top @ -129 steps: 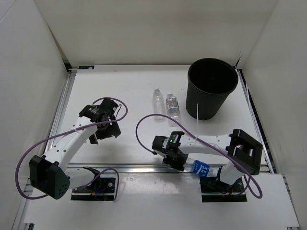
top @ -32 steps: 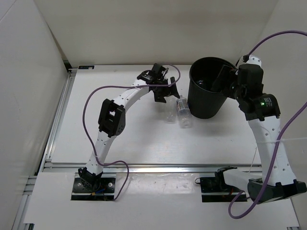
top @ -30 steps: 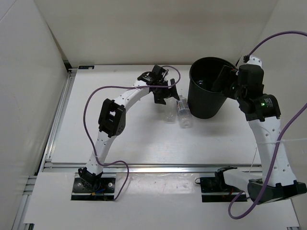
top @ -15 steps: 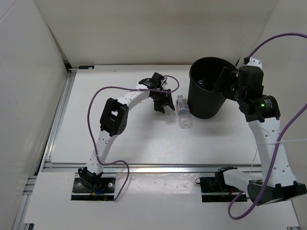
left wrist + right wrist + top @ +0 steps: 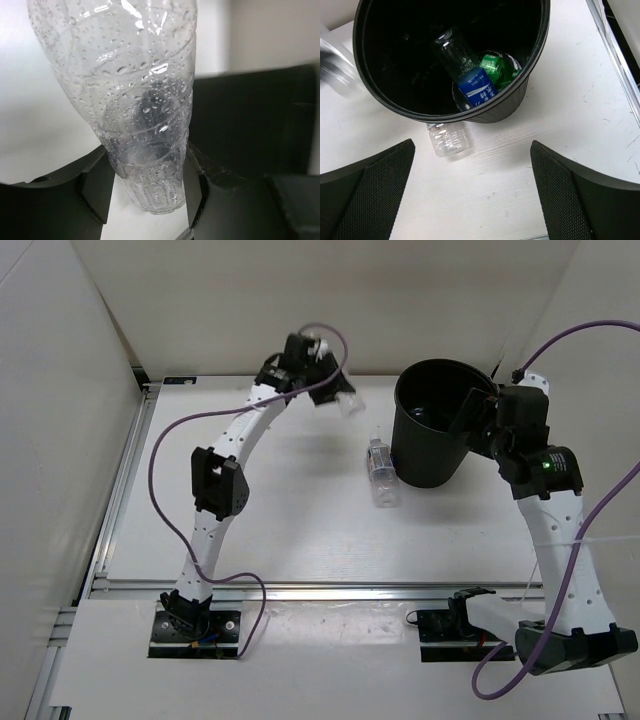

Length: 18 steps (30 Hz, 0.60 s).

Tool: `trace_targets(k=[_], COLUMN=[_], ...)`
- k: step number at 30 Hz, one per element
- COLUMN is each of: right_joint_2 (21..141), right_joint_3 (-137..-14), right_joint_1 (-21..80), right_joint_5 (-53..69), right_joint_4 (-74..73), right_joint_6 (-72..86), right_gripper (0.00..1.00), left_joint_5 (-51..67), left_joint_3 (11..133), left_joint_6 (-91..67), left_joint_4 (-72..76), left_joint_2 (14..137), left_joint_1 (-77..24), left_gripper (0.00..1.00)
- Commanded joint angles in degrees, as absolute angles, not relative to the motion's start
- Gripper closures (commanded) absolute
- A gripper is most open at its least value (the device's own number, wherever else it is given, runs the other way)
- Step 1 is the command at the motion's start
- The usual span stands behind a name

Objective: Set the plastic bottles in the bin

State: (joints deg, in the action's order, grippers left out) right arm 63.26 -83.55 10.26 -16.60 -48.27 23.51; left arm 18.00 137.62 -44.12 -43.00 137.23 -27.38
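My left gripper (image 5: 335, 395) hangs raised over the back of the table, left of the bin (image 5: 432, 462), and is shut on a clear plastic bottle (image 5: 349, 406). In the left wrist view that wet bottle (image 5: 142, 115) stands pinched between both fingers (image 5: 97, 187). A second clear bottle (image 5: 380, 473) lies on the table against the bin's left side, its base also showing in the right wrist view (image 5: 449, 140). Inside the bin (image 5: 496, 113) lie a blue-labelled bottle (image 5: 476, 86) and a green bottle (image 5: 498, 68). My right gripper (image 5: 475, 195) is open above the bin's right rim, holding nothing.
White walls enclose the table on three sides. A metal rail (image 5: 300, 590) runs along the near edge in front of both arm bases. Purple cables loop off each arm. The bin's dark wall (image 5: 255, 125) fills the right of the left wrist view.
My left gripper closed on one of the two clear bottles beside the bin and lifted it up and back off the table. The right arm has moved well up and opened fully.
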Motion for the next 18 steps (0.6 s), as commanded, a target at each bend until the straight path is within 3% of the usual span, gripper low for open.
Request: trace_targets(k=[1,6,12,16,18], right_joint_2=[61.35,60.73,59.59,58.37,57.66], right_joint_3=[-82.01,-81.47,-82.87,-83.93,-83.94], right_joint_1=[9.49,8.35,7.21,7.21,7.21], right_joint_5=[-18.02,-18.54,-21.53,-23.38,-23.91], right_joint_4=[-47.29,-46.76,-46.76,-47.90,-47.90], right_joint_6=[25.74,25.06,21.98,21.27,21.27], right_gripper=[0.00,0.00,0.00,0.00,0.00], left_joint_5=[20.03,18.20,18.19,17.67,18.19], left_joint_3=[150.08,148.20,148.18,148.27,147.57], left_joint_6=[-47.98,-46.33,-44.94,-43.68,-43.15], left_joint_4=[-29.56,-7.36,-4.92,-3.69,-3.69], left_joint_2=[129.37,127.36,130.68,132.98,133.51], left_joint_1=[-28.56,-32.07,-36.73,-41.04,-41.57], left_gripper=[0.52,0.62,0.62,0.58,0.49])
